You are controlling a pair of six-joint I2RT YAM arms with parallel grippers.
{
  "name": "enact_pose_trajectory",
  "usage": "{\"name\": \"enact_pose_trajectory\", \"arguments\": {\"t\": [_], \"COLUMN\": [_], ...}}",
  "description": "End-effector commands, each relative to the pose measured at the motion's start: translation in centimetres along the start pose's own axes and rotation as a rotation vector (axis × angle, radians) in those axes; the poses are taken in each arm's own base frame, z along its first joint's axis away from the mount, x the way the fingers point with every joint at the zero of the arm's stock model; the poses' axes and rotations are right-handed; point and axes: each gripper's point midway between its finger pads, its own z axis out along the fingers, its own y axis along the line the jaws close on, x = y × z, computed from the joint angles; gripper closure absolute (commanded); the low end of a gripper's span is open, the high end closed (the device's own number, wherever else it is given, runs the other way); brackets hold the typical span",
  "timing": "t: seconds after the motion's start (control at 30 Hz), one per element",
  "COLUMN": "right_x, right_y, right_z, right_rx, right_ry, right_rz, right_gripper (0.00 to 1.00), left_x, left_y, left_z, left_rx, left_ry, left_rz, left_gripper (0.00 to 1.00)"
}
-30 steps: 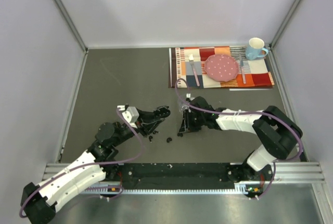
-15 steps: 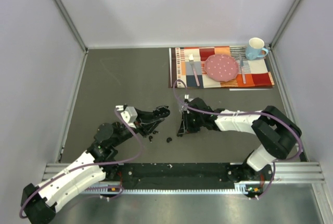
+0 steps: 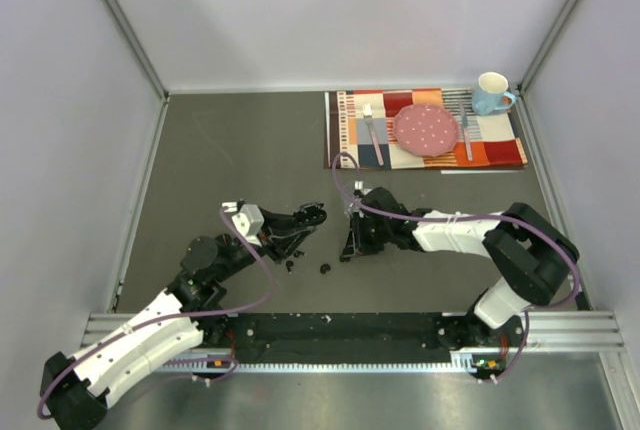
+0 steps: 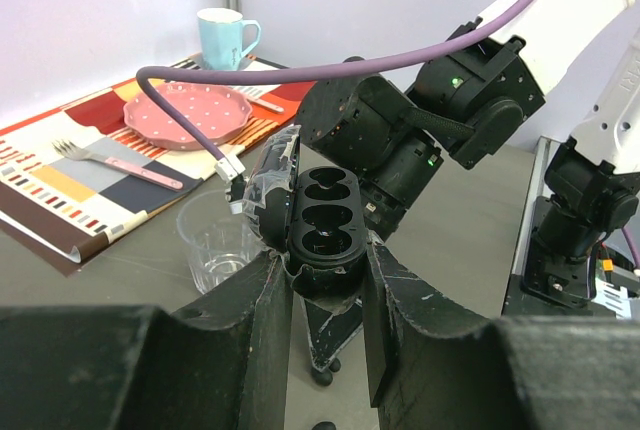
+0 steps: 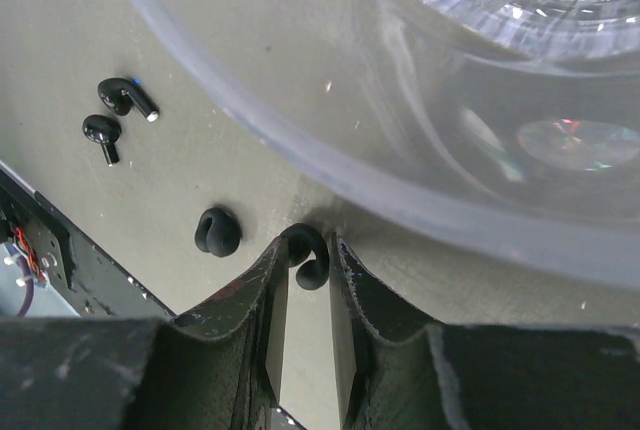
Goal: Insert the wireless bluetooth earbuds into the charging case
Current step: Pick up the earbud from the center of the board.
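Left fingers (image 4: 262,335) pinch the open charging case (image 4: 325,225); right fingers (image 5: 240,302) straddle one earbud (image 5: 305,257) by the cup (image 5: 300,165) — grip unclear.

1. Top view: bright, even, diffuse light from overhead. Walls (image 3: 350,10) nearly washed out; table (image 3: 230,150) evenly lit, no glare.
2. Arms (image 3: 455,230) throw only faint, soft shadows. Black parts at centre merge, detail crushed.
3. Left wrist: mug (image 4: 222,38) at 11 o'clock sharp, well lit. Left gripper (image 4: 325,285) at 6 o'clock dark, soft, underexposed.
4. Case (image 4: 325,215) glossy, small highlights on its rim; cup (image 4: 215,240) at 8 o'clock shows pale glints.
5. Right wrist: cup fills 12 to 4 o'clock, blurred, heavy glare streaks, rainbow patch at 3 o'clock.
6. Earbuds (image 5: 128,97) at 10 o'clock in focus, pinpoint highlights. Right gripper (image 5: 305,270) at 6 o'clock blurred, dark.
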Motion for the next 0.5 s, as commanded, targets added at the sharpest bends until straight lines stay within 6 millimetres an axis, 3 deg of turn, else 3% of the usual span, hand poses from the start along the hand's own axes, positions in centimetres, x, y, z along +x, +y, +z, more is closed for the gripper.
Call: {"name": "enact_pose_trajectory", "arguments": {"t": [0.0, 0.47], "right_x": [0.42, 0.80], "right_y": [0.29, 0.27], "right_z": [0.55, 0.46], "right_rx": [-0.009, -0.016], "right_ry": [0.014, 0.025], "right_rz": [-0.010, -0.003], "right_gripper": [0.80, 0.92], "left_x": [-2.59, -2.19], "left_y": [-0.39, -0.27], "left_z": [0.27, 0.33], "left_rx": [0.009, 0.006], "left_ry": [-0.080, -0.070], "left_rz": [0.007, 0.000], "left_gripper": [1.00, 1.00]}}
